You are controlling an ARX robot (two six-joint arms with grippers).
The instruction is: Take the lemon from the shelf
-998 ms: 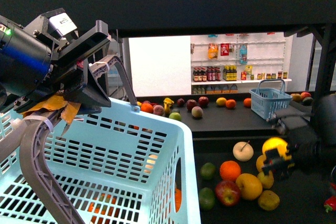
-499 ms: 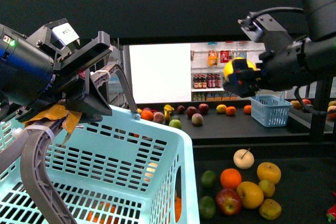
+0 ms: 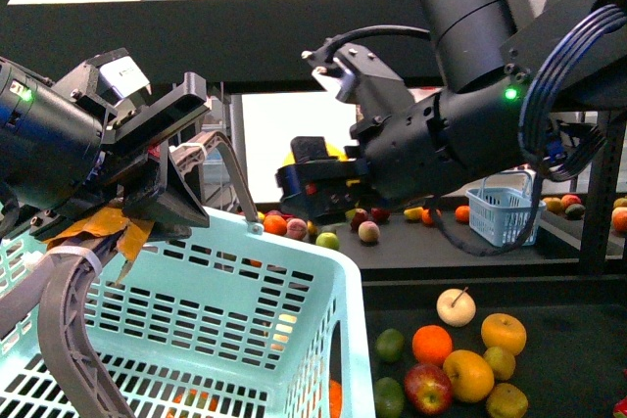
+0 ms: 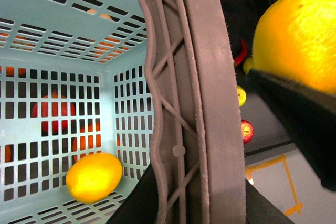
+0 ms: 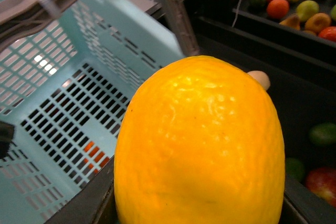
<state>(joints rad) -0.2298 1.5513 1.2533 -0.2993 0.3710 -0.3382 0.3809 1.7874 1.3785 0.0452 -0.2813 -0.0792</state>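
Observation:
My right gripper [image 3: 310, 189] is shut on the lemon [image 3: 337, 152], a bright yellow oval fruit that fills the right wrist view [image 5: 199, 145]. It holds the lemon in the air just beyond the far rim of the light-blue basket [image 3: 245, 271], in front of the black shelf [image 3: 294, 36]. The lemon also shows at the edge of the left wrist view [image 4: 299, 30]. My left gripper [image 3: 147, 205] is shut on the grey basket handle [image 4: 202, 103] and holds the basket up. A yellow fruit [image 4: 94, 177] lies inside the basket.
On the shelf's lower tier lie a red apple [image 3: 427, 386], an orange [image 3: 431, 343], a pale fruit with a stem [image 3: 457, 306] and green fruits [image 3: 390, 344]. A small blue basket [image 3: 502, 193] and more fruit stand on the far tier.
My right arm rose from the lower tier with the lemon and swung left, ending above the basket's far rim. The left arm and basket stayed almost still.

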